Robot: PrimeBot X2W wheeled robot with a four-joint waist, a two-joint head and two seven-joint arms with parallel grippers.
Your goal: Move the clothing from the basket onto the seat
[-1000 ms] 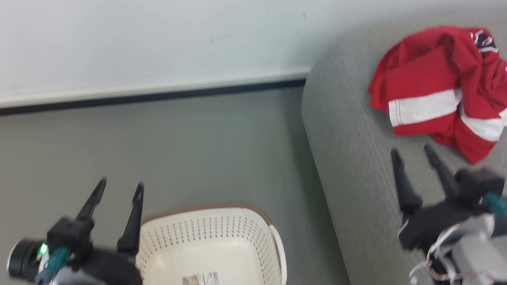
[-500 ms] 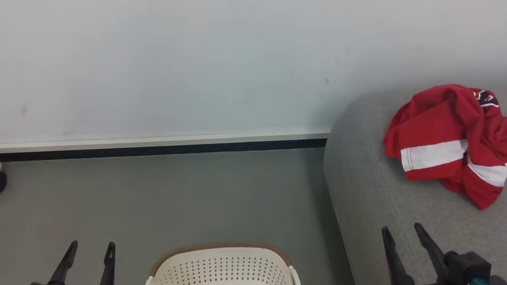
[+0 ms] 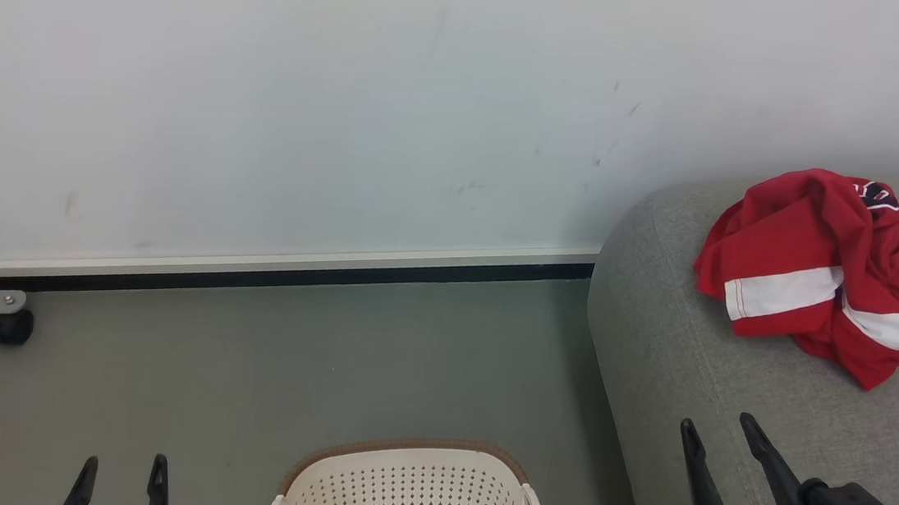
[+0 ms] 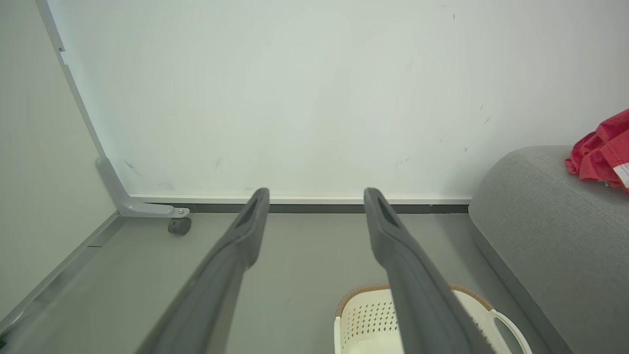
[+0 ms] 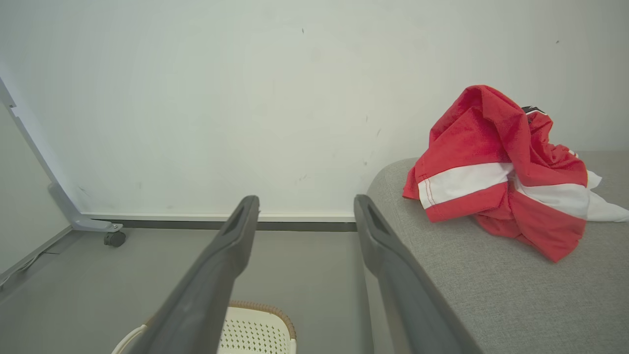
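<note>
The red clothing (image 3: 819,267) (image 5: 496,167) with white stripes lies crumpled on the grey seat (image 3: 698,408) (image 5: 516,295), its red edge also at the far right of the left wrist view (image 4: 602,152). The cream basket (image 3: 409,500) (image 4: 373,322) (image 5: 250,329) stands on the floor at the bottom centre, left of the seat (image 4: 550,231), and what shows of its inside holds no clothing. My right gripper (image 3: 718,423) (image 5: 304,206) is open over the seat's front, well short of the clothing. My left gripper (image 3: 122,464) (image 4: 314,194) is open, left of the basket, holding nothing.
A white wall with a dark baseboard (image 3: 291,274) runs behind the grey floor. A grey metal foot with a black caster (image 3: 9,326) (image 4: 178,225) (image 5: 114,238) stands at the left by the wall.
The head camera has tilted up, so the basket and both grippers sit lower in view and more wall shows. The clothing stays on the seat. Both grippers stay open.
</note>
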